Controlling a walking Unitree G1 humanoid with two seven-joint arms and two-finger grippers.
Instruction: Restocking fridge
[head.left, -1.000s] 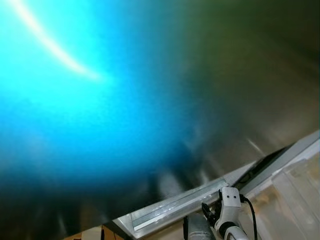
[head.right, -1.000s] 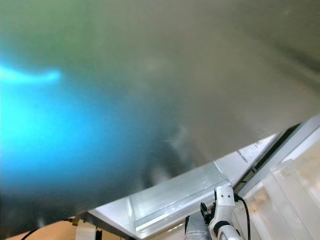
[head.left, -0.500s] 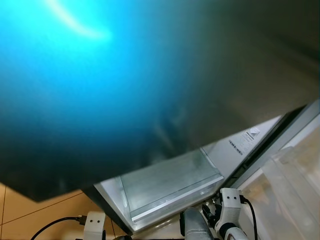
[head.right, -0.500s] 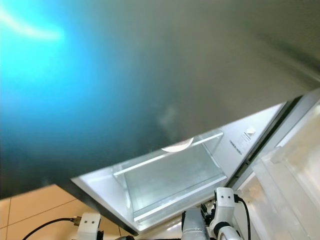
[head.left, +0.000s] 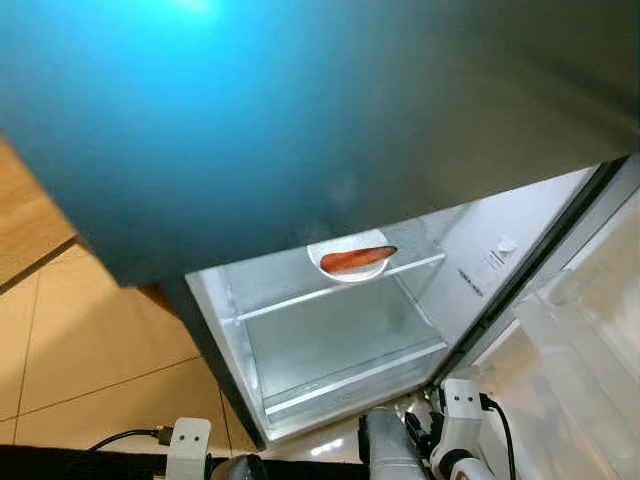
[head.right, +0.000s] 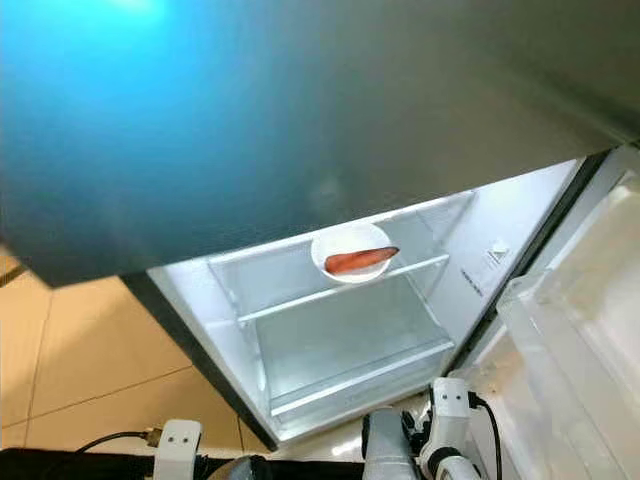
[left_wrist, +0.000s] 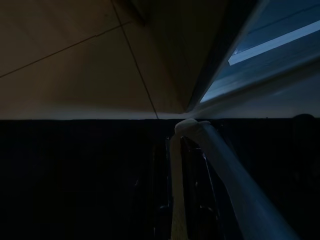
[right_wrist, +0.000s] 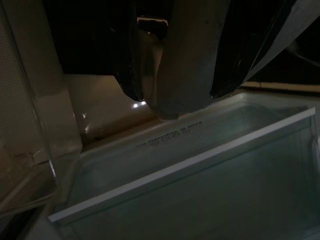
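The fridge's lower compartment (head.left: 330, 350) stands open and lit. A white plate (head.left: 348, 257) with a long orange-red piece of food (head.left: 357, 259) rests on its glass shelf (head.left: 330, 290); the space below the shelf is bare. My right gripper (right_wrist: 177, 94) is empty; its grey cylindrical part sits low in front of the fridge's bottom edge. In the right wrist view a clear bin with a white rim (right_wrist: 185, 167) lies just beyond it. My left arm (head.left: 188, 445) hangs low at the left over the floor.
A large dark grey panel (head.left: 300, 110) with a blue glare hangs close overhead. The open door with clear bins (head.left: 580, 340) stands at the right. Tan floor tiles (head.left: 80, 350) lie to the left, with a black cable (head.left: 120, 438) near my left wrist.
The whole picture has shifted: the dark panel has slid upward, and the fridge's interior with the plate has come into view. My right arm stays at the bottom.
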